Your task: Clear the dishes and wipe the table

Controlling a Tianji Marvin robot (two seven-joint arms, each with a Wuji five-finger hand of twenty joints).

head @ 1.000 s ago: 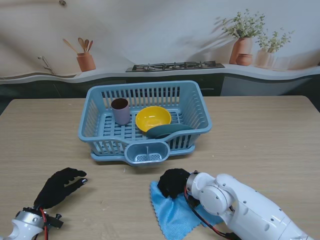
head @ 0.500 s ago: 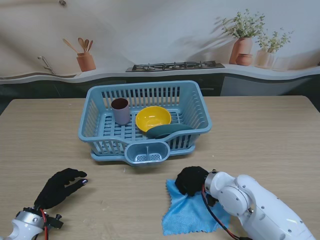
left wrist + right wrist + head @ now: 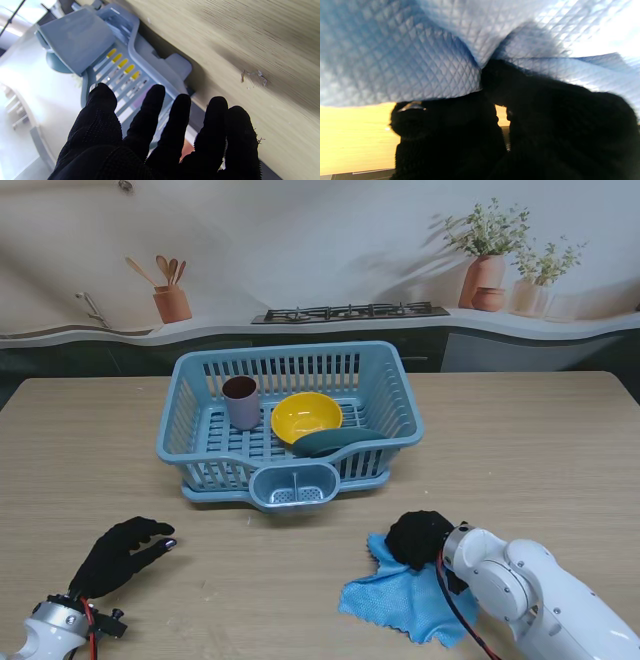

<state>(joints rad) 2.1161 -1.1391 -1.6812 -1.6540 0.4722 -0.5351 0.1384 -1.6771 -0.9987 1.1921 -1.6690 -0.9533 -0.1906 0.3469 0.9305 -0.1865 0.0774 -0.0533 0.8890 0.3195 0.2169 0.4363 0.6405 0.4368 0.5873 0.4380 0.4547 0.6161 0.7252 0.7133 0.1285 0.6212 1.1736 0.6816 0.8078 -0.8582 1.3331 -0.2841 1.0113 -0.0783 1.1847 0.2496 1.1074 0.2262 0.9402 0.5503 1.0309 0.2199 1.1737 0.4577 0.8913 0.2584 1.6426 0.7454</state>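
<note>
The thin quilted blue cloth (image 3: 400,600) is judged light, soft and easily bunched; it is best pressed flat under the palm, not pinched at an edge. It lies on the wooden table (image 3: 520,450), nearer to me than the blue plastic rack (image 3: 190,420), gathered under the closed right hand (image 3: 418,538). The left hand (image 3: 120,552) hovers with fingers spread, holding nothing. One maroon cup (image 3: 240,400), one yellow bowl (image 3: 305,416) and one dark teal plate (image 3: 335,441) are counted in the rack.

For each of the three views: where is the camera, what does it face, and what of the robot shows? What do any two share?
Stand: above the shoulders, looking down at the table; left hand and right hand show.
Left wrist: along open fingers toward the rack.
Right wrist: along the right hand, closed on the cloth.
Shared: stand and left wrist show the rack; stand and right wrist the cloth.
</note>
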